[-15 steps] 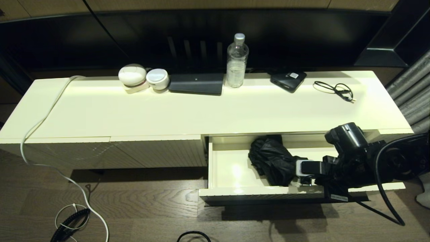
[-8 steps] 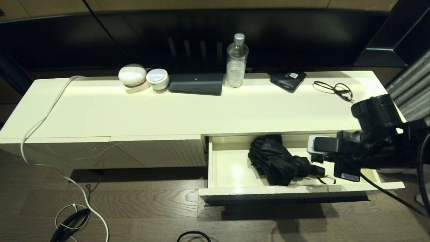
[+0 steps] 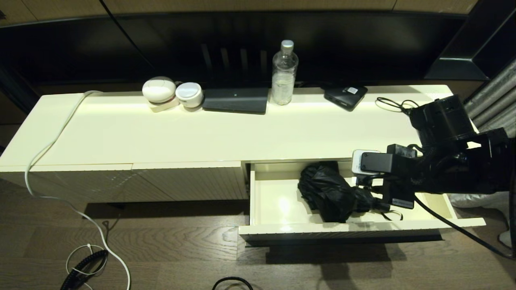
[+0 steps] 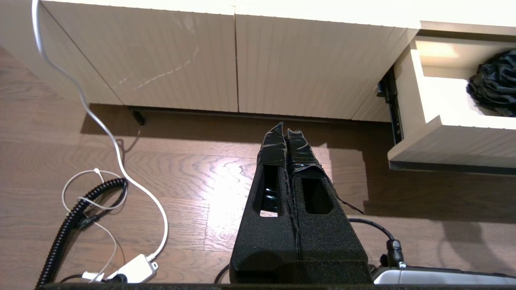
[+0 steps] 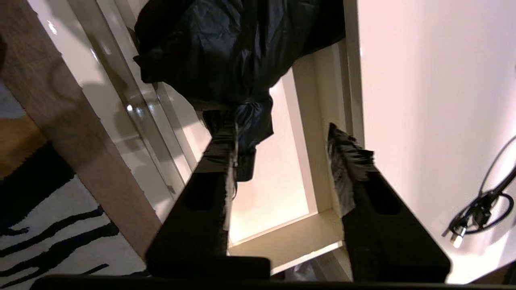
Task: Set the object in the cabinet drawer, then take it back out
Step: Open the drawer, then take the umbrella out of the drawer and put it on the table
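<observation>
The black folding umbrella (image 3: 330, 193) lies in the open cream drawer (image 3: 282, 230), its handle and strap toward the drawer's right end. My right gripper (image 3: 371, 177) hovers open above the handle end and holds nothing. In the right wrist view the right gripper (image 5: 282, 129) shows a wide gap; one finger overlaps the umbrella (image 5: 234, 52) and the other is over the drawer's (image 5: 274, 189) back edge. My left gripper (image 4: 284, 127) is shut and empty, low over the floor left of the drawer (image 4: 435, 137), with the umbrella (image 4: 494, 84) at the view's edge.
On the cabinet top stand a water bottle (image 3: 284, 74), a flat black box with a white label (image 3: 346, 96), a thin black cable loop (image 3: 401, 106), a dark slab (image 3: 236, 100) and two white round items (image 3: 159, 89). A white cord (image 3: 52, 145) runs down to the floor.
The right gripper rose out of the drawer from beside the umbrella's handle, swung right, then came back left above the handle. The umbrella stayed lying in the drawer.
</observation>
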Available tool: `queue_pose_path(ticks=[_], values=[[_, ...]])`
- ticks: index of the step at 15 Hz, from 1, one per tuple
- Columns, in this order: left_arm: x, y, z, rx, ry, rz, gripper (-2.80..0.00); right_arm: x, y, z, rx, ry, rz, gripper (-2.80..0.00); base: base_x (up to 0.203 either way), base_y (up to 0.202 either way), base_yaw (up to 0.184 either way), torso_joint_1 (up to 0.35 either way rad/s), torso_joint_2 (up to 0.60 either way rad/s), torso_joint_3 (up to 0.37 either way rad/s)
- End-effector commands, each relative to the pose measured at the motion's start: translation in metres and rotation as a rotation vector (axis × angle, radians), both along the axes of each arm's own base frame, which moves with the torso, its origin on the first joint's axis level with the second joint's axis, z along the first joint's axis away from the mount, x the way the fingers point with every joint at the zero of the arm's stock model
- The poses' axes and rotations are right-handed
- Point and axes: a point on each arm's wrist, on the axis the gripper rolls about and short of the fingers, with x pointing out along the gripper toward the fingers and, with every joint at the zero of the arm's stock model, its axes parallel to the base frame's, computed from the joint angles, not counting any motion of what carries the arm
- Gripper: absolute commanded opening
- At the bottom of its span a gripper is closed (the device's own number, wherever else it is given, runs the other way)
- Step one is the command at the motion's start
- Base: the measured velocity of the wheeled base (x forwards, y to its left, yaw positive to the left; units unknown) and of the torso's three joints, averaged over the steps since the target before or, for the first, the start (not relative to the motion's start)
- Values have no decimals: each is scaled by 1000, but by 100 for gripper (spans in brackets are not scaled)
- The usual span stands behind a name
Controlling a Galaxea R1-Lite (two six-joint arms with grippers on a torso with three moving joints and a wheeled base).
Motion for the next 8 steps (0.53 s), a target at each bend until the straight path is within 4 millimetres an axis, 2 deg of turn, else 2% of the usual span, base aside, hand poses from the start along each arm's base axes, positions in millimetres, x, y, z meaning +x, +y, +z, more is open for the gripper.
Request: queue_pose_path(ticks=[1, 4, 8], values=[[0, 0, 0, -1, -2, 1, -280, 8, 9, -12, -23, 37, 23, 0, 0, 0, 0, 0, 0, 0], [0, 0, 0, -1, -2, 1, -280, 16, 8, -23, -43, 65, 24, 0, 0, 0, 0, 0, 0, 0], [0, 0, 0, -1, -2, 1, -280, 32, -15, -33, -123, 90, 91, 0, 0, 0, 0, 0, 0, 0]])
